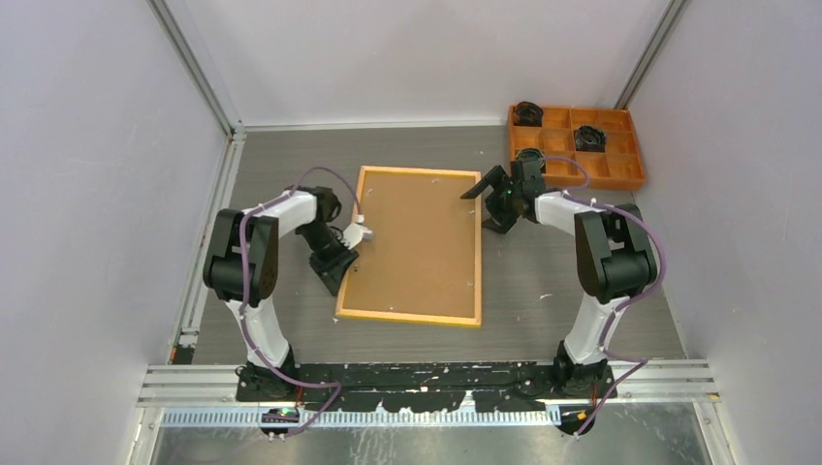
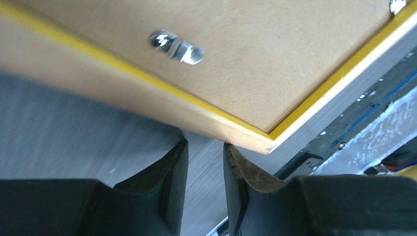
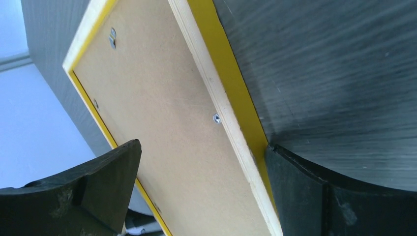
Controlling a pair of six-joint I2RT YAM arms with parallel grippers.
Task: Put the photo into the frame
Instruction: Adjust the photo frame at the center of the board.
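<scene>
Seemingly at the closing-up step. Shows the frame (image 1: pixel 409 318) lying back-up on the surface (image 1: pixel 543 281), brown backing board (image 1: pixel 417 242) seated inside its rim. Cannot see the photo; possibly lies beneath that board. Has the left pincer (image 2: pixel 204 147) narrowly parted, holding nothing, tips just beside the frame's left edge near a corner. Has the right pincer (image 3: pixel 202 145) spread wide, straddling the far right edge. Next probably calls for pressing the board flat and securing the metal clip (image 2: pixel 176 47) without shifting the frame.

The frame (image 2: pixel 162 108) runs off-picture in the wrist views only; tray (image 1: pixel 613 182) items (image 1: pixel 588 138) unidentifiable.
</scene>
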